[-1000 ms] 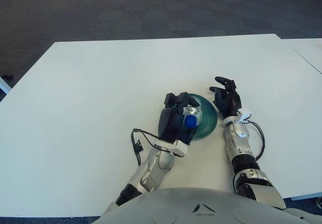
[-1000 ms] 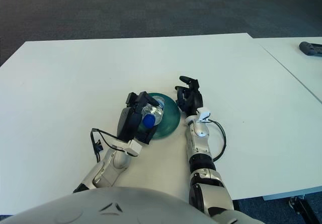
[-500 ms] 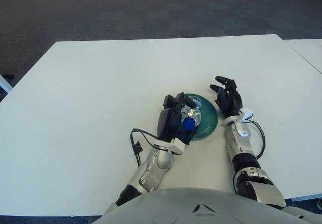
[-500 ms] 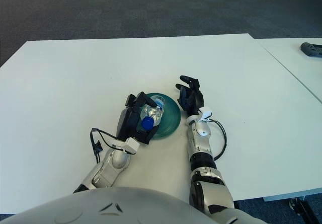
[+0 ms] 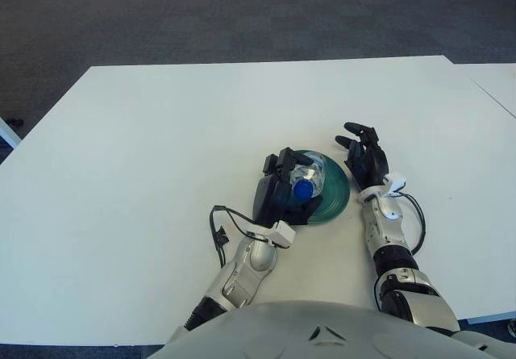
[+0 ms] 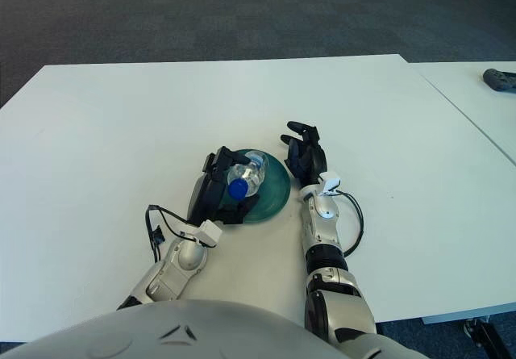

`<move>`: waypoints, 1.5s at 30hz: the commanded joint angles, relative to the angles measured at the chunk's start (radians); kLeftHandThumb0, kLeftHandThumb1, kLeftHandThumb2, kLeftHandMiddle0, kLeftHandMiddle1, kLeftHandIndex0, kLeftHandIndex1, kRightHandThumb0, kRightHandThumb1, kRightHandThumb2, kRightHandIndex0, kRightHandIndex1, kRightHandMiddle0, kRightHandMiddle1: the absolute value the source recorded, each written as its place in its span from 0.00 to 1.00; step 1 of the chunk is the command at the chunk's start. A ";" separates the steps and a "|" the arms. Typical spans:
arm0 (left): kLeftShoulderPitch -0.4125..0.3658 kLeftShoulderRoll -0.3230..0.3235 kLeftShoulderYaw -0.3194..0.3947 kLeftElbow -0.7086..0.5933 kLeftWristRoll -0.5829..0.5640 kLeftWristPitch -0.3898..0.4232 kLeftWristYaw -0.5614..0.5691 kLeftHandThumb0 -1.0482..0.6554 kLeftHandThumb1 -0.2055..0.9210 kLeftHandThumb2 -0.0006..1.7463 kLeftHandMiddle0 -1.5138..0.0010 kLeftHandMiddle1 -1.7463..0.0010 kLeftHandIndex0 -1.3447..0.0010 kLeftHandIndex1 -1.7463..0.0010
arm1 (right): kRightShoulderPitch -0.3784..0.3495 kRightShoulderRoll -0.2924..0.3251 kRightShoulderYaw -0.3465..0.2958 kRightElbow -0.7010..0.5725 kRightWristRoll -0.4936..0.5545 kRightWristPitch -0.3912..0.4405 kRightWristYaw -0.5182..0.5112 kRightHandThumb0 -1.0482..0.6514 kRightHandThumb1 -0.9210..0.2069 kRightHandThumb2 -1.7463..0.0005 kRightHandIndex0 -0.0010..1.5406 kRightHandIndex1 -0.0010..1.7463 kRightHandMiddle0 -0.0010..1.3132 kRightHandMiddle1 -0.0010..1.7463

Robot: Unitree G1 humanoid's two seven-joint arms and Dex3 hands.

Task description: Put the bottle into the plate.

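A clear plastic bottle (image 5: 312,173) with a blue cap (image 5: 303,189) lies tilted over the left part of a green plate (image 5: 337,194) near the table's front middle. Its cap points toward me. My left hand (image 5: 278,191) is at the plate's left edge, its fingers curled around the bottle, which sits low over the plate. I cannot tell whether the bottle touches the plate. My right hand (image 5: 364,157) rests on the table just right of the plate, fingers spread and empty. The bottle (image 6: 248,172) and the plate (image 6: 276,189) also show in the right eye view.
The white table (image 5: 161,133) stretches wide to the left and back. A black cable (image 5: 218,231) loops beside my left wrist. A second white table (image 5: 496,81) stands at the right, with a dark object (image 6: 501,78) on it.
My left hand has stayed at about the same height, with the bottle still low over the plate. The right hand has stayed in place.
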 commanded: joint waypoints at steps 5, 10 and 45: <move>0.009 0.013 0.001 0.046 0.010 0.039 -0.040 0.03 1.00 0.40 0.87 0.75 1.00 0.59 | 0.131 0.006 -0.024 0.153 0.010 -0.026 -0.004 0.27 0.00 0.57 0.27 0.57 0.02 0.66; 0.041 0.025 -0.002 -0.028 -0.004 0.099 -0.128 0.01 1.00 0.42 0.92 0.90 1.00 0.78 | 0.130 0.001 -0.015 0.150 -0.002 -0.029 -0.009 0.29 0.02 0.55 0.30 0.58 0.04 0.65; 0.138 0.055 -0.001 -0.351 -0.146 0.328 -0.446 0.00 1.00 0.31 1.00 1.00 1.00 1.00 | 0.148 0.030 -0.040 0.097 0.049 0.020 0.026 0.32 0.12 0.52 0.33 0.60 0.02 0.65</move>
